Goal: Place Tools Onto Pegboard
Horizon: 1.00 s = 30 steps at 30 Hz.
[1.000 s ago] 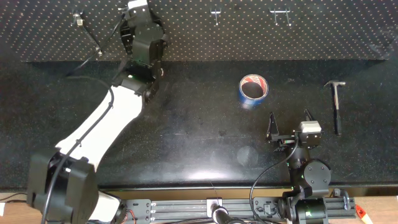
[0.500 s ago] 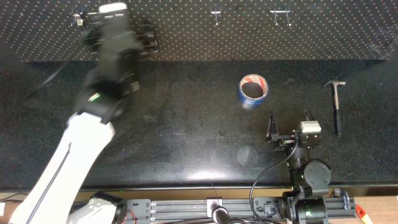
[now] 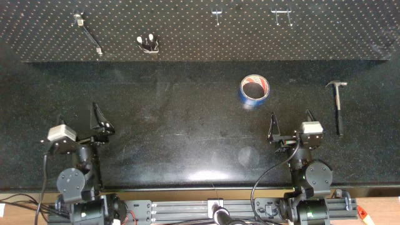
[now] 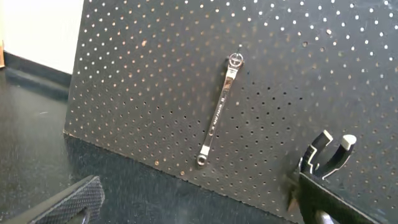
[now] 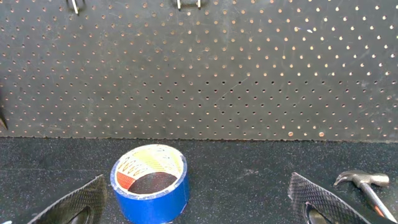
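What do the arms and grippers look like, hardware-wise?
The left arm and right arm are black, with rounded joint housings and loose black cables. Each wrist carries a pale boxy camera block. The left gripper and right gripper each have two black tapered fingers with a knurled grip texture.

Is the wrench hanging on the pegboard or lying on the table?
Hanging: the wrench dangles by its ring end from the pegboard, its lower end above the table.
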Available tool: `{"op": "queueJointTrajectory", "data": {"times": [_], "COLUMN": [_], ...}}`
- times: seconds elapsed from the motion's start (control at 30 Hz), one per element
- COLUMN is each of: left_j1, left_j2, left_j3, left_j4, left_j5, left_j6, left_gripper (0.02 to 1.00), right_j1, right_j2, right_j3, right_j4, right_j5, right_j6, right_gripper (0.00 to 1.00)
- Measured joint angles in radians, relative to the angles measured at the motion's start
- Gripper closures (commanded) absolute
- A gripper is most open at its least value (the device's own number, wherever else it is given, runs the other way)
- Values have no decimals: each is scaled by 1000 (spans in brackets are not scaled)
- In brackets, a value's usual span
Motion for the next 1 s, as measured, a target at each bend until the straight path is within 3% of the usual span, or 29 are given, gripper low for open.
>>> {"op": "queueJointTrajectory", "data": {"times": [0.1, 0.27, 0.4, 0.5, 0.67, 1.0], "left_j1": [-18, -178, -212, -221, -117, -159], "left_j2": [-17, -94, -136, -138, -138, -138], "left_j3": [-27, -44, -45, -45, -45, -45], "left_j4": [28, -89, -161, -202, -234, -235], "left_j5": [-5, -138, -171, -92, 59, 74], "left_j6": [0, 1, 24, 167, 249, 263], "left_gripper": [25, 23, 23, 20, 23, 23], "right_j1": [0, 0, 0, 0, 0, 0], "right_j2": [0, 0, 0, 0, 0, 0], "right_j3": [0, 0, 0, 0, 0, 0], "right_j4": [0, 0, 0, 0, 0, 0], "right_j5": [0, 0, 0, 0, 0, 0], "right_j6": [0, 0, 0, 0, 0, 0], "right_gripper": [53, 53, 53, 53, 53, 53]}}
